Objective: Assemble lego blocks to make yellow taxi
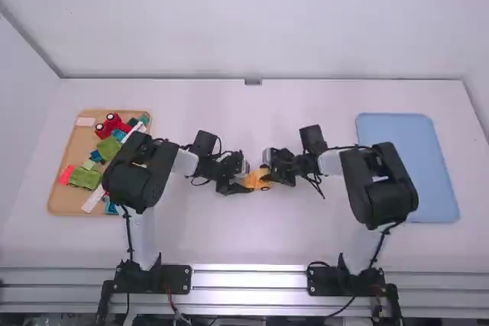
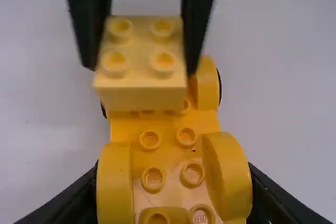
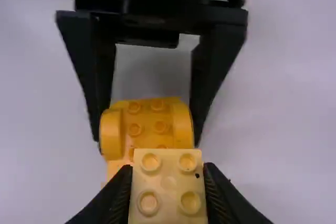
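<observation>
Counter [image 1: 306, 242]: carries it all.
Wooden tray [image 1: 65, 200]: red toy car [image 1: 111, 125], green and blue blocks.
Blue tray [image 1: 409, 131]: by the right arm.
Yellow taxi base [image 2: 167, 129]: mid-counter, pinched at its sides by the left tool [image 3: 147, 137] — I'd steady it there.
Yellow 2x2 brick [image 2: 140, 95]: pinched in the right tool [image 3: 168, 170] — match studs, then press squarely.

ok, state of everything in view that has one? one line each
left end effector: closed on car
right end effector: closed on block
car: part-built, bare studs showing
block: held over car, studs up, bare
wooden tray: loaded with assorted pieces
red toy vehicle: in wooden tray, wheels on
blue tray: flat on table
</observation>
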Robot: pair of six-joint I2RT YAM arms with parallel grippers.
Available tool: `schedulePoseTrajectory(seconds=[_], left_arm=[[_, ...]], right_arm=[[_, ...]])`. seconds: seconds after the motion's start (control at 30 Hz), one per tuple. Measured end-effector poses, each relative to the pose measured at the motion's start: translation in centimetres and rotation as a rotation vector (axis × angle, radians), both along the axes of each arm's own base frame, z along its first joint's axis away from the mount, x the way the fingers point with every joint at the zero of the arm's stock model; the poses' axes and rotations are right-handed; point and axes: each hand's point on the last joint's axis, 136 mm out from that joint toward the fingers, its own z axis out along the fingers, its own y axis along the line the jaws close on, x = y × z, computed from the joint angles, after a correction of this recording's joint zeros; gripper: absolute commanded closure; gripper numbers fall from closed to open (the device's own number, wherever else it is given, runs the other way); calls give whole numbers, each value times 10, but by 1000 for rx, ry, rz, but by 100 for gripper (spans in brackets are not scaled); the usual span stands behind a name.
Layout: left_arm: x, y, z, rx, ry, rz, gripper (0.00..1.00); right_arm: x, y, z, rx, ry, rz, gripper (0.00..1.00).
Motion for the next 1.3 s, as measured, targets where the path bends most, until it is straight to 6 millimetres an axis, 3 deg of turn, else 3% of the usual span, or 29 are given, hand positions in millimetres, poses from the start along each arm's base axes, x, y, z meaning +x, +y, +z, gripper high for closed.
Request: schedulePoseTrajectory(seconds=[0.5, 1.3], left_arm=[[0, 0, 0, 0, 2, 0, 49], [0, 0, 0, 0, 2, 0, 49]], right_arm=[[-6, -1, 5, 38, 26, 17, 71], [-12, 0, 2, 25, 47, 26, 74]])
